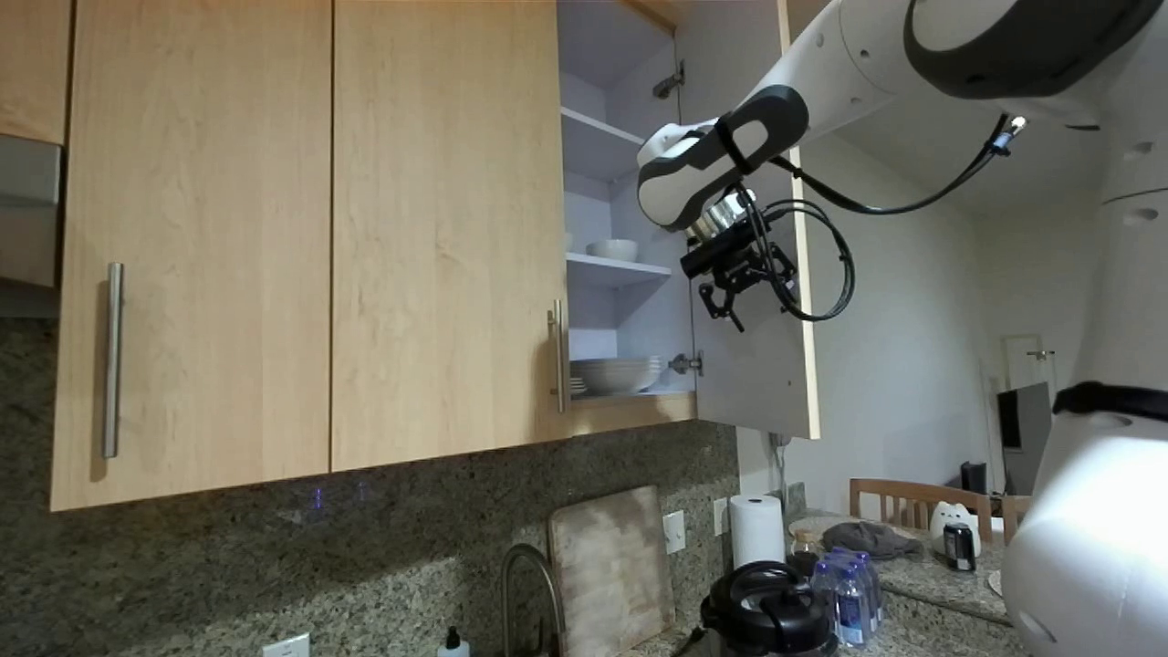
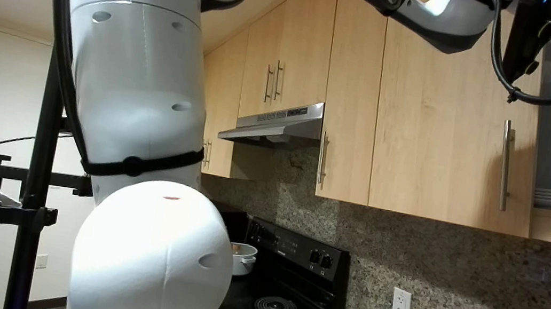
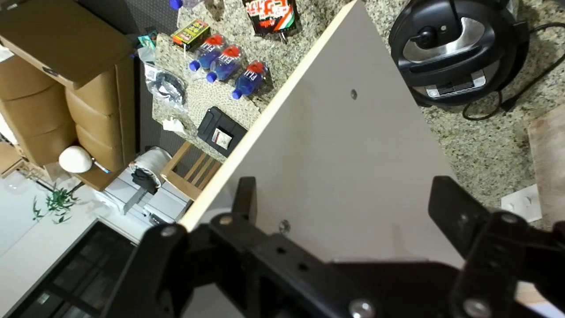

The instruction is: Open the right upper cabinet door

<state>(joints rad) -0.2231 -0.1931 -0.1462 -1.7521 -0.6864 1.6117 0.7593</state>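
The right upper cabinet door [image 1: 753,388] stands wide open. Its white inner face and thin maple edge show in an exterior view, and the inner face [image 3: 353,145] fills the middle of the wrist view. Its bar handle is hidden on the far side. My gripper [image 3: 342,183] is open, with nothing between its fingers. The gripper [image 1: 744,306] hangs on the inner side of the door, in front of the white panel; I cannot tell if it touches it. Behind the opening are white shelves [image 1: 620,269] with a white bowl [image 1: 613,249] and stacked plates [image 1: 616,376].
Two wider closed maple doors with bar handles [image 1: 112,360] [image 1: 559,356] stand beside the opening. Below are a black pressure cooker [image 1: 768,602], water bottles [image 1: 849,598], a paper towel roll [image 1: 757,529], a cutting board [image 1: 611,570] and a faucet [image 1: 529,557].
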